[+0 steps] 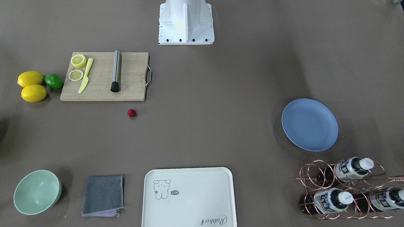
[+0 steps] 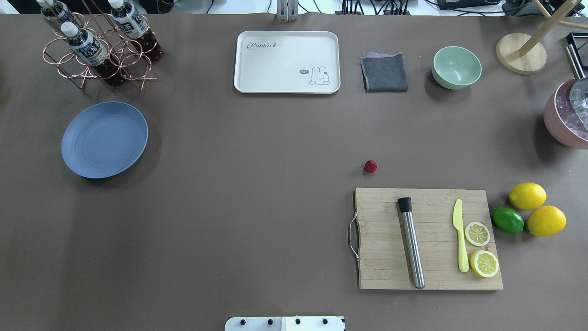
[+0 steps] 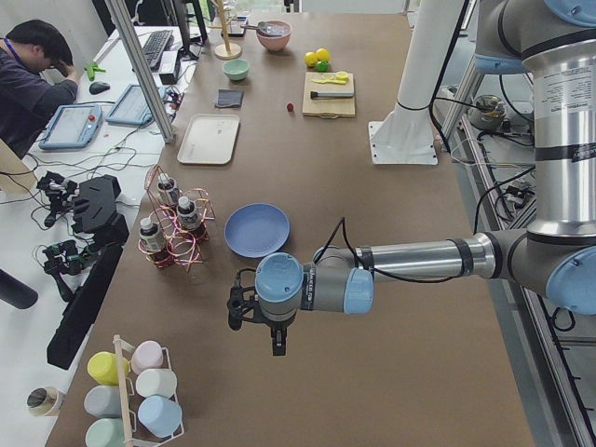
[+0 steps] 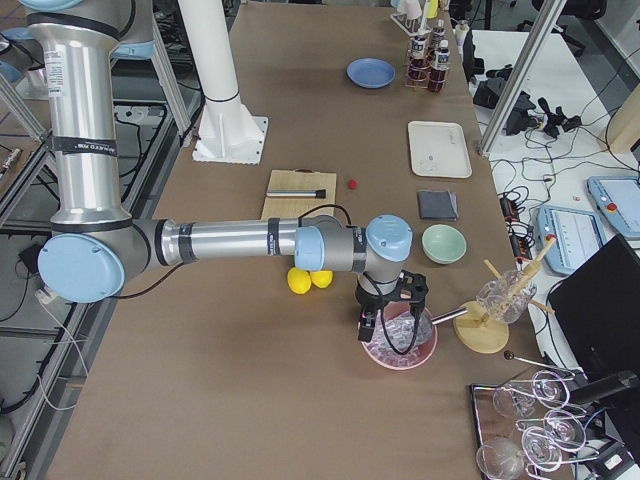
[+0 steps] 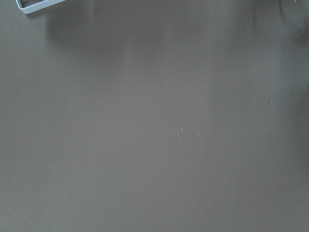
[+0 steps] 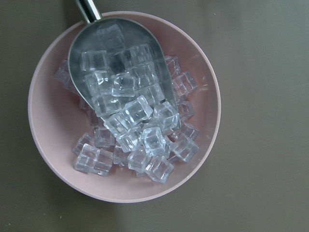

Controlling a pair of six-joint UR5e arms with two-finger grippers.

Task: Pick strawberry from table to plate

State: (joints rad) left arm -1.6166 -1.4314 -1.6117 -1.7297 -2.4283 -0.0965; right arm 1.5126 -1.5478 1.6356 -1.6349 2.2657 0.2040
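The strawberry point(image 2: 370, 166), tiny and dark red, lies on the brown table point(image 2: 257, 184) just beyond the cutting board's far edge; the front view also shows this strawberry point(image 1: 131, 113). The blue-lavender plate point(image 2: 104, 139) sits far to the left, with nothing on it, below the bottle rack. My left gripper point(image 3: 277, 324) hangs over bare table near the end past the plate point(image 3: 256, 229). My right gripper point(image 4: 390, 310) hovers above a pink bowl of ice at the opposite end. Each shows only in a side view, but both are open.
A wooden cutting board point(image 2: 427, 239) carries a steel muddler, a yellow knife and two lemon slices. Two lemons and a lime point(image 2: 508, 220) lie beside it. Along the far side are a cream tray point(image 2: 287, 62), grey cloth point(image 2: 384, 72), mint bowl point(image 2: 456, 67) and bottle rack point(image 2: 98, 50). The pink ice bowl point(image 6: 123, 106) holds a scoop. A person point(image 3: 33, 88) sits beside the table.
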